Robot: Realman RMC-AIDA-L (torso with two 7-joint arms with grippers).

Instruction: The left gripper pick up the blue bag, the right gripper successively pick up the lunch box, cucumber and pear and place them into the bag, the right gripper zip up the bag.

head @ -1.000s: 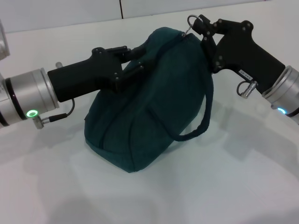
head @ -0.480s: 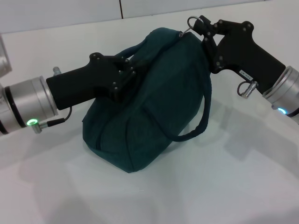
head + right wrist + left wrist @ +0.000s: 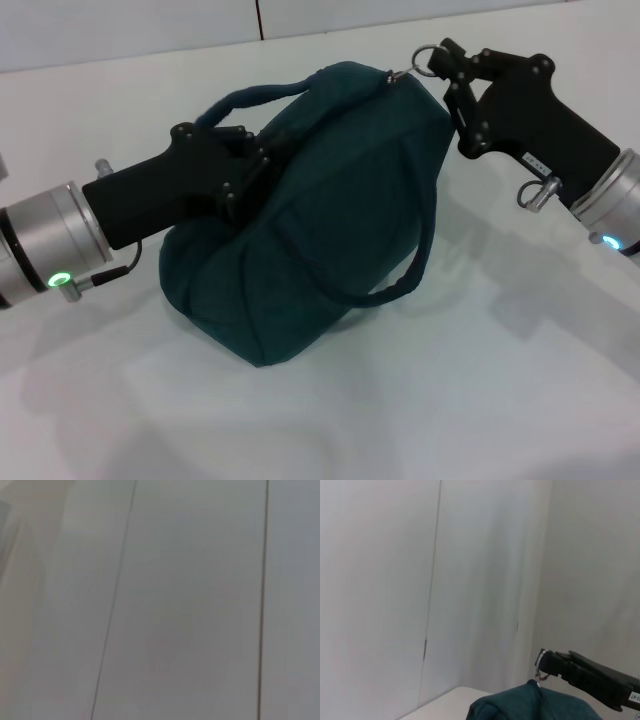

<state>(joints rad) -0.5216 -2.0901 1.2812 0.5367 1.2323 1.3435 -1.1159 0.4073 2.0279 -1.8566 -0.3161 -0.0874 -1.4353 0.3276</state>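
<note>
— Changed against a second ago?
— Yes. Blue bag (image 3: 310, 210) shifted to the left and tilted more; left gripper (image 3: 245, 165) drawn back left, closed on the bag's near-left upper edge.
— And the right gripper (image 3: 440, 62)?
— At the far right top corner, pinched shut on the zipper pull ring (image 3: 428, 55), moved slightly right.
— Meaning for the task?
— Probably zipper almost closed, last step near its end. Lunch box, cucumber, pear not visible, presumably inside.
</note>
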